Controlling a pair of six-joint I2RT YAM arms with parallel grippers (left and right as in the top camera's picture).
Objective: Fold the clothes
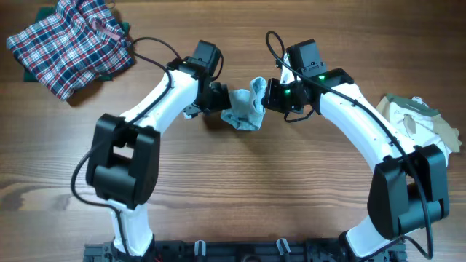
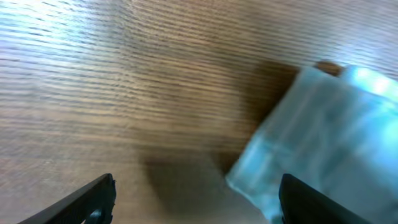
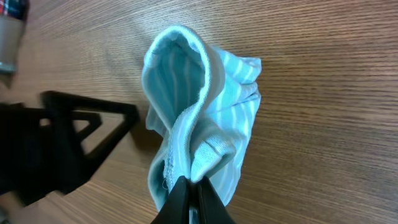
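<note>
The pale blue-white striped garment [image 1: 246, 106] lies bunched at the table's middle between my two grippers. My right gripper [image 1: 268, 96] is shut on its right edge; in the right wrist view the fingers [image 3: 193, 196] pinch a fold of the striped cloth [image 3: 205, 106] and lift it into a loop. My left gripper [image 1: 220, 97] is open at the garment's left side. In the left wrist view its fingers [image 2: 196, 199] are spread wide over bare wood, with the cloth [image 2: 323, 137] by the right finger, blurred.
A red-white-blue plaid garment [image 1: 69, 44] lies at the far left corner on something dark green. A beige and white pile [image 1: 419, 120] lies at the right edge beside my right arm. Wood tabletop [image 1: 240, 189] runs across the front.
</note>
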